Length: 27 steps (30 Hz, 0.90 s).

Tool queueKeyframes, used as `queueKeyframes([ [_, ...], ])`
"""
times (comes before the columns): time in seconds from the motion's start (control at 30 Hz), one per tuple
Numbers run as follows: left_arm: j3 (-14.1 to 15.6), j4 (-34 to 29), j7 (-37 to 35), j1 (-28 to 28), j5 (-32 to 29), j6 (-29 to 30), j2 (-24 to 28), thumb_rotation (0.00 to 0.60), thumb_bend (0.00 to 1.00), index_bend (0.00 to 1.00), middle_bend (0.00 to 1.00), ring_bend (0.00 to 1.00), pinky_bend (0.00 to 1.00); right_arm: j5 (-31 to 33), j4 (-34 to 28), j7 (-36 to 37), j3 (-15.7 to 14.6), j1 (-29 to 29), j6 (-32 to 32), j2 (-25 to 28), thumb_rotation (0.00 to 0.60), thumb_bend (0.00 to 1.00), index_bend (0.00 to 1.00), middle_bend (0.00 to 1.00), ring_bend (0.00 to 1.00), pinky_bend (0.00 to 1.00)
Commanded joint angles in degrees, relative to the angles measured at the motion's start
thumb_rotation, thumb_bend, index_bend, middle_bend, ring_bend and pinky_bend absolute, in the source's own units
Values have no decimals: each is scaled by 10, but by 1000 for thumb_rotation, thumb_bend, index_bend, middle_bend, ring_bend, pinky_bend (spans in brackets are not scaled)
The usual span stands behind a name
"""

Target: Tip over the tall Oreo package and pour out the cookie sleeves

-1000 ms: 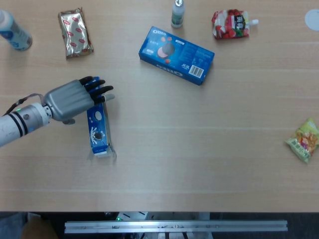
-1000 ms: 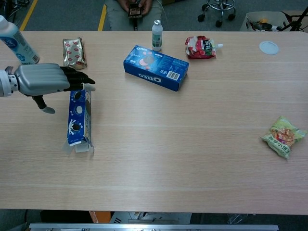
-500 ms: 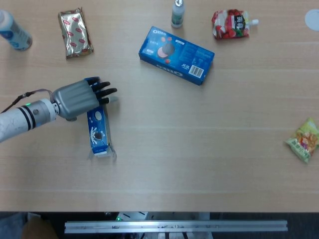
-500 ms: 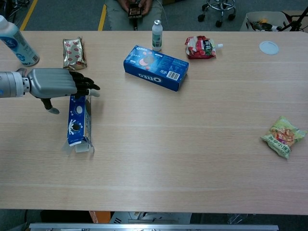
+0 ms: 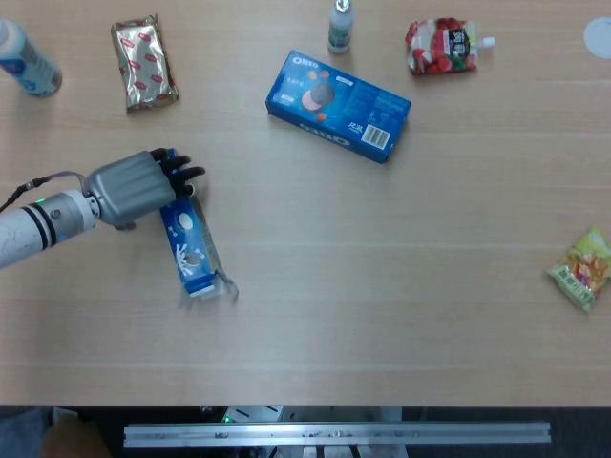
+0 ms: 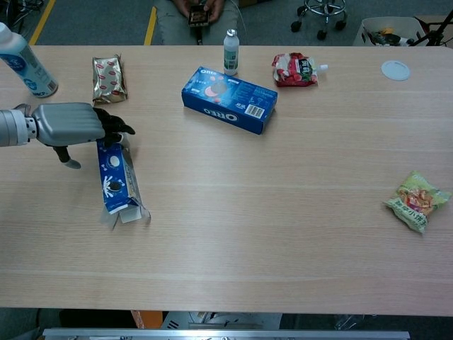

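Table (image 5: 401, 286): pale wood-grain top, matt, smooth. Left hand (image 5: 134, 189): grey shell with a dull metallic sheen, fingers (image 5: 181, 174) in black matt plastic or rubber. Tall Oreo package (image 5: 188, 250): printed cardboard, slight gloss, end flaps open. Flat Oreo box (image 5: 338, 105): same glossy card. Snack bar wrapper (image 5: 144, 63): shiny gold foil. Red pouch (image 5: 441, 47) and green snack bag (image 5: 583, 269): glossy crinkled plastic film.

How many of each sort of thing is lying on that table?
Oreo boxes: 2, tall and flat
Bottles: 2, large and small
Snack packets: 3, gold, red, green
Lid: 1
Total: 8
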Motion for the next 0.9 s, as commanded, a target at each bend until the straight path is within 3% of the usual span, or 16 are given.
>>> queueKeyframes([
  [0.03, 1, 12, -4, 6, -6, 2, -11, 600, 136, 266, 155, 182, 451, 0, 0, 0, 0, -1, 0, 0, 600, 306, 229, 275, 237, 222],
  [0.23, -10, 38, -13, 9, -22, 9, -32, 600, 151, 314, 258, 247, 520, 2, 3, 5, -2, -3, 0, 1, 600, 306, 229, 275, 237, 222],
  [0.6, -36, 39, 2, 1, -50, 23, -35, 600, 151, 315, 291, 249, 522, 2, 9, 11, -2, -3, -3, -1, 600, 306, 229, 275, 237, 222],
  [0.9, -29, 26, 24, -3, -52, 7, -30, 600, 150, 315, 293, 249, 522, 4, 13, 16, -2, -5, -2, -1, 600, 306, 229, 275, 237, 222],
])
